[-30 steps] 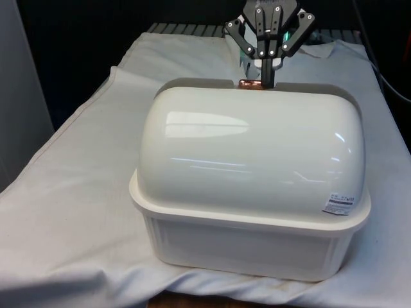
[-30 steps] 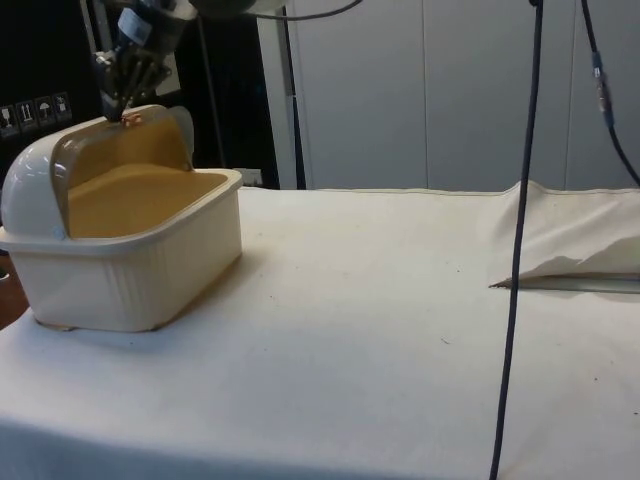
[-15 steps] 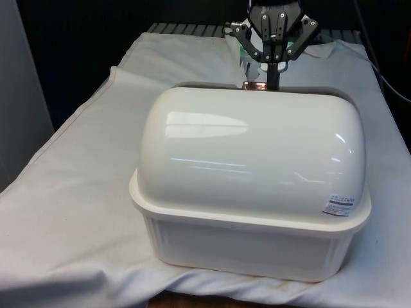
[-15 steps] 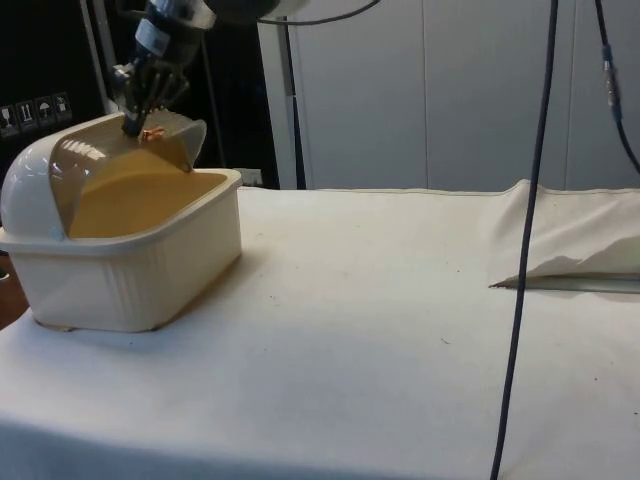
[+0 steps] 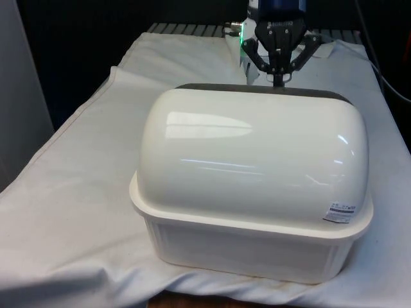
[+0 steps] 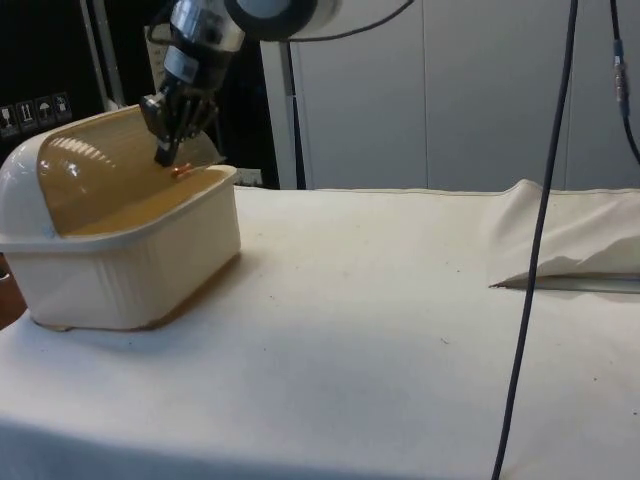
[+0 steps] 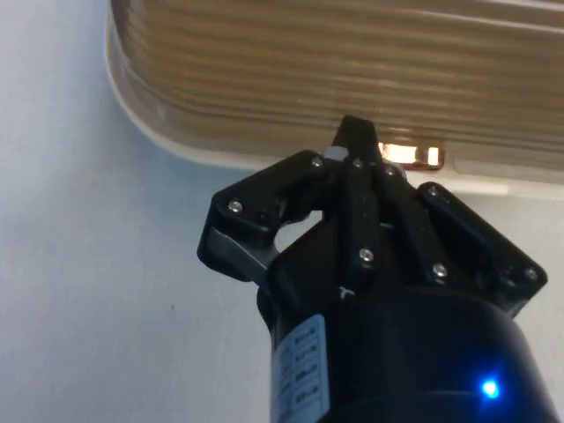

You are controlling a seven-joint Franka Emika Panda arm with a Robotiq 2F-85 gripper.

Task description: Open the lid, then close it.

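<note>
1. Since a second ago your black two-finger gripper [image 6: 166,152] has swung from the top of the dome down towards the box's robot-facing rim, and the lid has rolled down with it; the opening seen from the side is nearly gone.
2. Your fingers are pinched together on the small copper-coloured lid handle [image 7: 410,155], the tips right at it in the wrist view.
3. That handle sits at the leading edge of the translucent amber roll-top lid [image 6: 110,160], which now lies almost against the rim, so the closing step looks nearly finished.
4. The lid belongs to the cream plastic bread box with a glossy domed back [image 5: 253,170], standing near the camera-side end of the white-clothed table [image 6: 400,330].
5. Expect the lid to be light, thin and a little flexible, sliding along a curved track; the glossy shell is slippery, so the handle is your only sound hold.
6. Follow the arc and press gently: the box looks light enough to shift on the cloth.
</note>
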